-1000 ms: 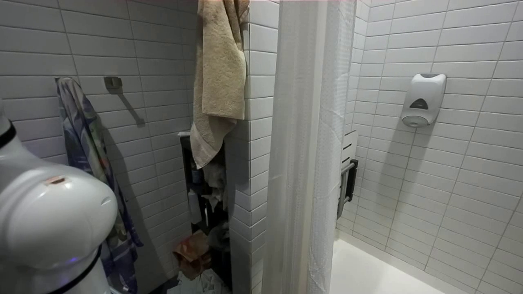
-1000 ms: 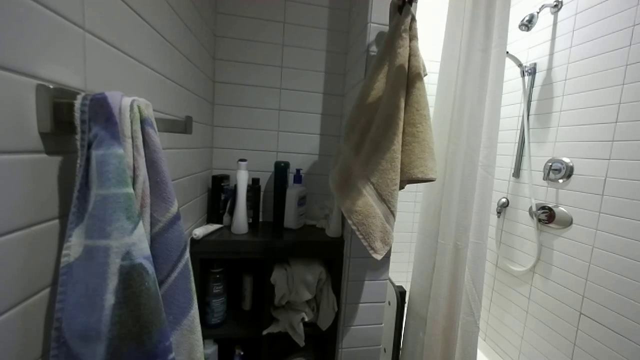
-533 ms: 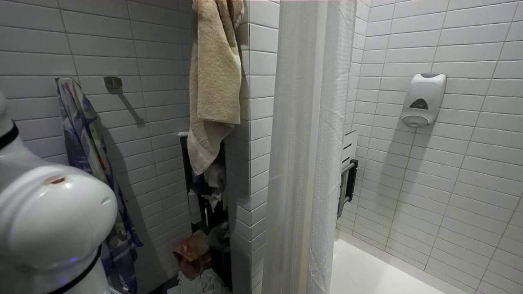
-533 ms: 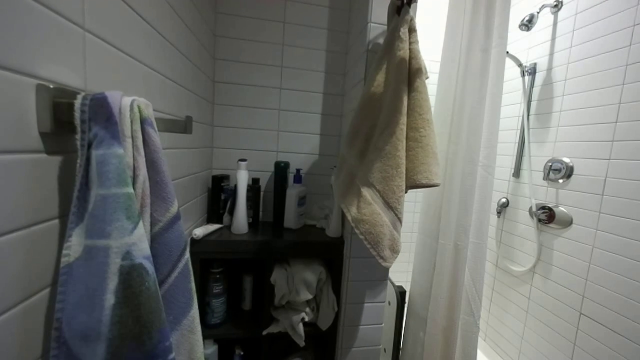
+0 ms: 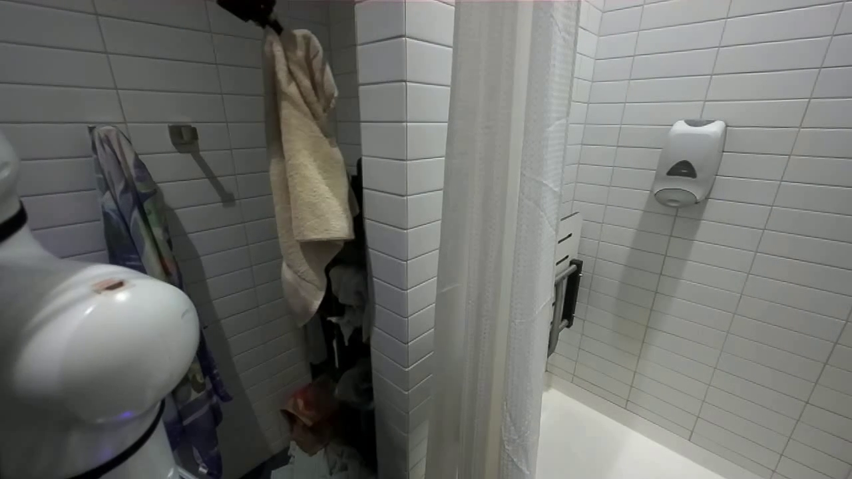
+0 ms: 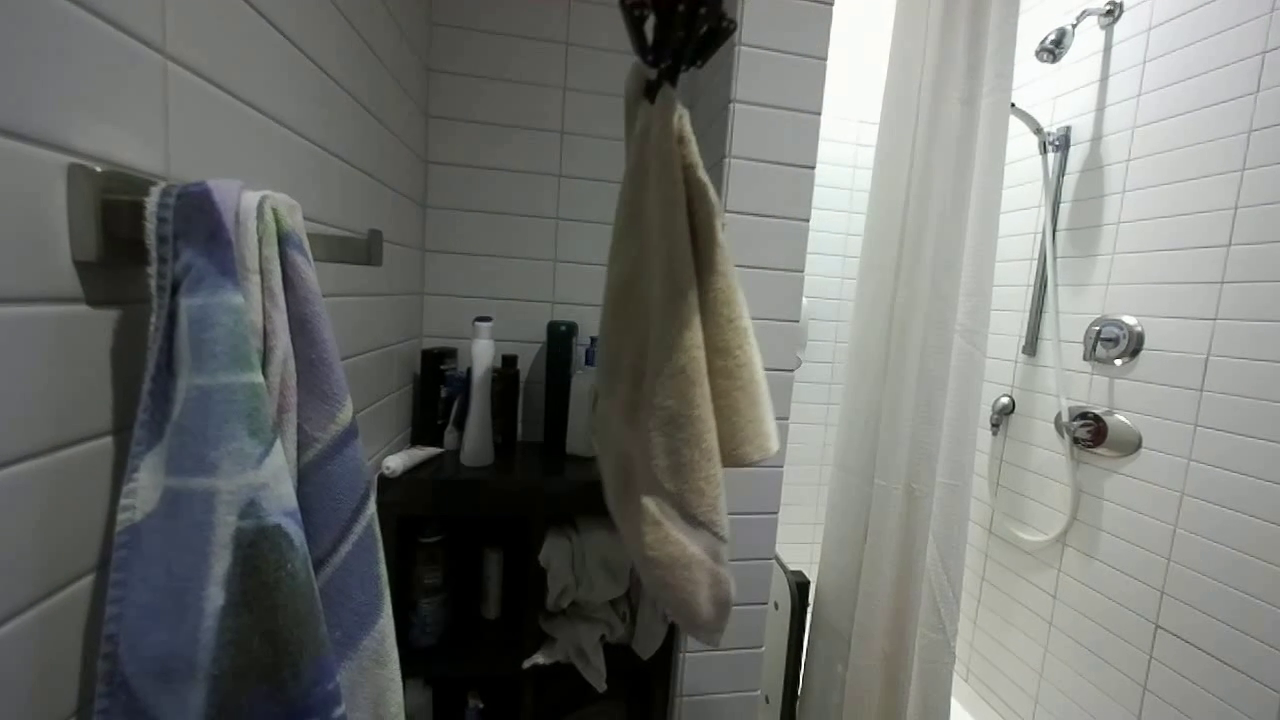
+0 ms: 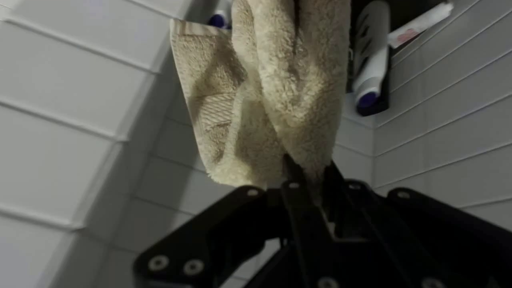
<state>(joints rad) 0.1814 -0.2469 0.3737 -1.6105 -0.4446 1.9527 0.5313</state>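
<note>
Exterior view: gripper (image 6: 657,88) held tan towel (image 6: 665,330), jaws clamped tight!
It hung in front of the right edge of the shelf (image 6: 480,495); carrying seemed in hand, the next move demanding steadiness.

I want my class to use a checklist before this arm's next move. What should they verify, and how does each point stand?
1. Gripper shut on the beige towel: ok, near its top.
2. Towel apart from the shower curtain: ok, a gap shows in both exterior views.
3. Towel clear of the dark shelf: cannot tell, contact is hidden.
4. Towel hanging flat: not ok, gathered in folds.
5. Slim white bottle upright: ok.
6. Patterned towel on its bar: ok, draped over it.
</note>
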